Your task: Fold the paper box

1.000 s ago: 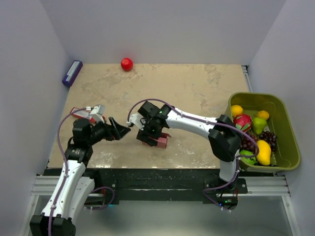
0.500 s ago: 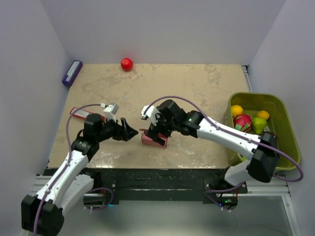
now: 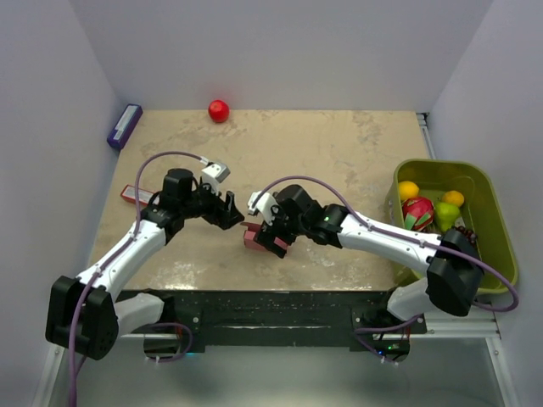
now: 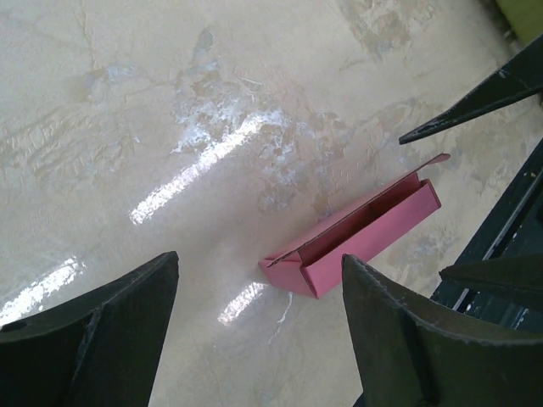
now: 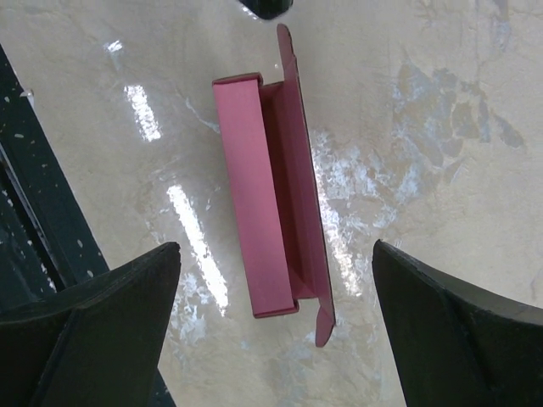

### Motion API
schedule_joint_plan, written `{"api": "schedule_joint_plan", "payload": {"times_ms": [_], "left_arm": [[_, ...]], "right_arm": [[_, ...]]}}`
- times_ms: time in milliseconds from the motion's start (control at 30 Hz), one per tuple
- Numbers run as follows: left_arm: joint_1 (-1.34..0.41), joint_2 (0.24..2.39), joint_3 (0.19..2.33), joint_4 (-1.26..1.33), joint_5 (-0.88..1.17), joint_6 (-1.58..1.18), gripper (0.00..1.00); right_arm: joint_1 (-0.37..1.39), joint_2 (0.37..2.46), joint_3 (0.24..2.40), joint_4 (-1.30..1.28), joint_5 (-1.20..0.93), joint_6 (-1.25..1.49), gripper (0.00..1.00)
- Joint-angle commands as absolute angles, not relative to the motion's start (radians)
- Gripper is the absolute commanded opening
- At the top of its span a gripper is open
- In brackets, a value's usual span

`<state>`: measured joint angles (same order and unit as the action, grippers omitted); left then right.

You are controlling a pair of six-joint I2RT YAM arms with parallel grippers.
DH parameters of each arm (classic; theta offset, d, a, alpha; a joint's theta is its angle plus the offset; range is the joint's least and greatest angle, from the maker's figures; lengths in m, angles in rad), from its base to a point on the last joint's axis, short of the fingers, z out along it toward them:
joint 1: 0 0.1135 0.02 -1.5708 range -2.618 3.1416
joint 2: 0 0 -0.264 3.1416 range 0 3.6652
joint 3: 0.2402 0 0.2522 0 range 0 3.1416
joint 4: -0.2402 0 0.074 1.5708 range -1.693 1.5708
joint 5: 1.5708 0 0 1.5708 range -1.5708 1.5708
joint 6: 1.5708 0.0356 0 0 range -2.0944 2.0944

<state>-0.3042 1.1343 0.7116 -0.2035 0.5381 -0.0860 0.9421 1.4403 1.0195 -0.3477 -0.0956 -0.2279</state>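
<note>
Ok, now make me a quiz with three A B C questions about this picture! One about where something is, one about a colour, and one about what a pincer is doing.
1. Where is the red ball? A) at the far edge of the table B) on an arm C) in a pincer
2. What colour is the paper box? A) blue B) pink C) yellow
3. The right pincer is: A) shut on the box B) shut on the ball C) open, holding nothing
Answers: 1 A, far from both arms. 2 B, wrist views show pink card. 3 C, jaws wide apart, box untouched.
</note>
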Motion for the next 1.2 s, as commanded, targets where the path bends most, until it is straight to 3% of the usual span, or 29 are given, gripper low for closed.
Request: {"api": "schedule_joint_plan", "payload": {"times_ms": [0,433,567,800,1167], "left_arm": [[-0.328,1.163,0.781,-0.161,0.572,-0.005,0.81],[-0.345,1.141,0.733,-0.186,0.485,-0.005,0.8],[-0.347,1.144,0.735,-0.213,0.443,-0.005,0.76],[-0.357,1.094,0.713,-0.233,0.456,0.031,0.73],[-0.359,1.114,0.707,-0.238,0.621,0.061,0.73]], "right_arm": [[0.94,1.459,1.017,-0.265,-0.09,-0.245,0.97],[0.942,1.535,1.002,-0.25,-0.106,-0.252,0.8],[0.942,1.565,1.009,-0.258,-0.101,-0.252,0.58],[0.942,1.557,1.005,-0.265,-0.115,-0.256,0.35],[0.94,1.485,0.982,-0.265,-0.27,-0.276,0.29]]}}
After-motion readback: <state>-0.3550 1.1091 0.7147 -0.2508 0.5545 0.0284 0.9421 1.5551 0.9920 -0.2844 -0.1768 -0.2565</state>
